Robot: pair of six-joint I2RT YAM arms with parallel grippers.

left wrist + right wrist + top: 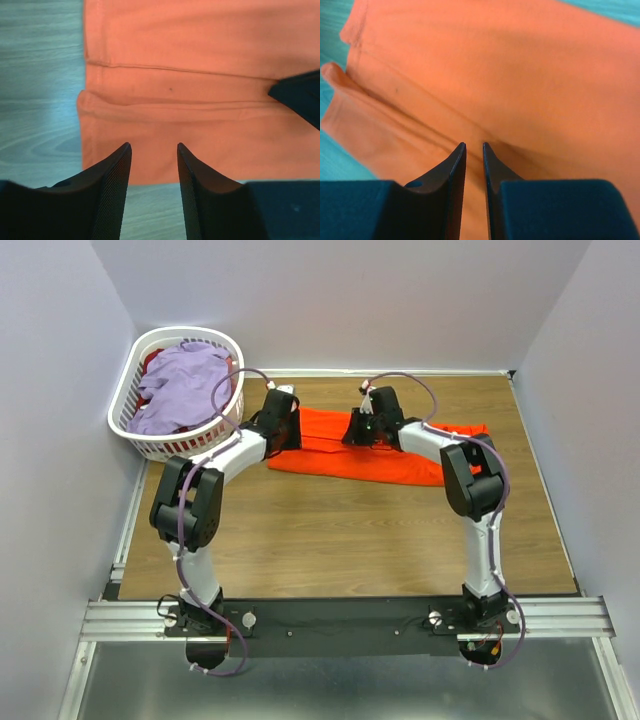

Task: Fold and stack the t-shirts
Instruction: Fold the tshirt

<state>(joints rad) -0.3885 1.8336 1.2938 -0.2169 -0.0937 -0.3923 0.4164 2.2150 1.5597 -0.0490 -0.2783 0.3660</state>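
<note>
orange t-shirt (320,452): lay flat on the table (330,535), towards its far side, folded into a long band running left to right, with the right end reaching under the right arm's elbow.
orange t-shirt, left wrist view (200,50): showed a stitched hem line and a doubled fold running across the band, with the left end of the cloth square against bare wood.
orange t-shirt, right wrist view (530,75): filled most of the picture, with a soft crease running diagonally up to the fingertips.
lavender t-shirt (185,385): lay crumpled on top in the basket (180,447), over some red cloth (155,361), well apart from the orange one.
basket: white, slotted, stood at the far left corner of the table, just beside the left arm's forearm.
left gripper (283,430) (154,146): hung over the left end of the orange band, near its front edge.
left jaws: stood clearly apart, with nothing between them; cloth and wood seen through the gap.
right gripper (368,428) (473,145): sat low over the middle of the band, tips at the crease.
right jaws: parted only by a narrow slit; could not be told whether any cloth was pinched there.
</note>
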